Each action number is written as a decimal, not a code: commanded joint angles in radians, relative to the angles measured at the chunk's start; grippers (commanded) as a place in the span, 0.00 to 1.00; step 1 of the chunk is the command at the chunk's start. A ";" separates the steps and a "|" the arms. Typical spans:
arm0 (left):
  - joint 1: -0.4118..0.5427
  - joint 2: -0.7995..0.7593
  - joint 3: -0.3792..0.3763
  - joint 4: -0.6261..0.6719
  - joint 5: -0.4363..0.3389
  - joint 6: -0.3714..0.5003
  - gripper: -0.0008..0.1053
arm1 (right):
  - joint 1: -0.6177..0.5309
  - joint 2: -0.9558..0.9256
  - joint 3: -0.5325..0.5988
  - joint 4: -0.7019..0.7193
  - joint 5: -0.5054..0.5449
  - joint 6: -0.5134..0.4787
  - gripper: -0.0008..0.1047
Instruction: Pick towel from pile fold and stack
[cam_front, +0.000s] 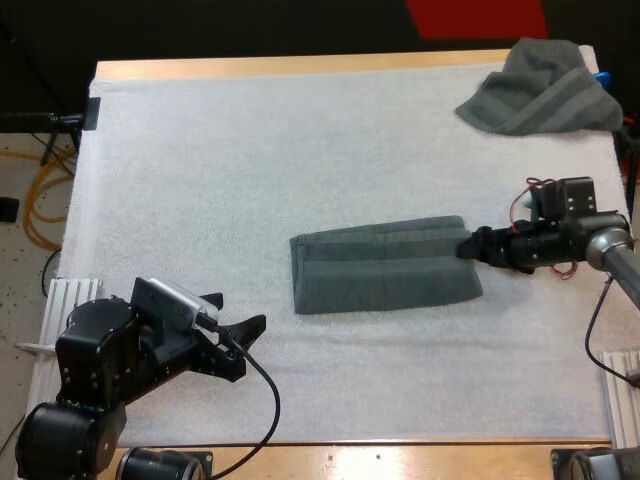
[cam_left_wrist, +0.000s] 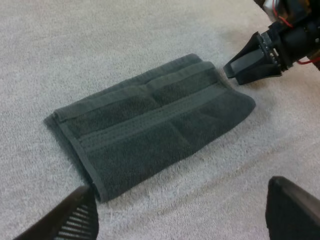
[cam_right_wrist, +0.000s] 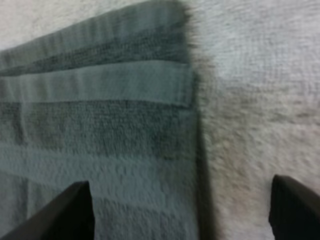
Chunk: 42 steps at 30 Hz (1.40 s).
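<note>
A dark grey-green towel (cam_front: 385, 265) lies folded into a flat rectangle in the middle of the white mat (cam_front: 250, 160). My right gripper (cam_front: 466, 246) is low at its right edge, open; in the right wrist view its fingers (cam_right_wrist: 60, 212) straddle the edge of the folded towel (cam_right_wrist: 100, 125), one over cloth, one over mat. My left gripper (cam_front: 240, 310) is open above the mat, short of the towel's front left corner. From the left wrist view the folded towel (cam_left_wrist: 150, 125) lies ahead, with the right gripper (cam_left_wrist: 250, 62) at its far end. A crumpled towel (cam_front: 540, 88) sits at the far right corner.
Bare mat surrounds the folded towel on all sides. The wooden table edge (cam_front: 300, 66) runs along the far side, just behind the crumpled towel.
</note>
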 joint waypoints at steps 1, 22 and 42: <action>-0.001 0.001 -0.007 0.003 -0.006 -0.010 0.64 | -0.004 0.008 -0.009 -0.012 -0.035 0.005 0.67; -0.001 0.001 -0.004 0.042 -0.004 -0.016 0.64 | 0.117 0.099 -0.009 0.038 0.044 0.042 0.02; -0.001 0.001 -0.004 0.048 -0.004 -0.016 0.64 | 0.146 -0.252 -0.022 0.225 0.778 -0.259 0.02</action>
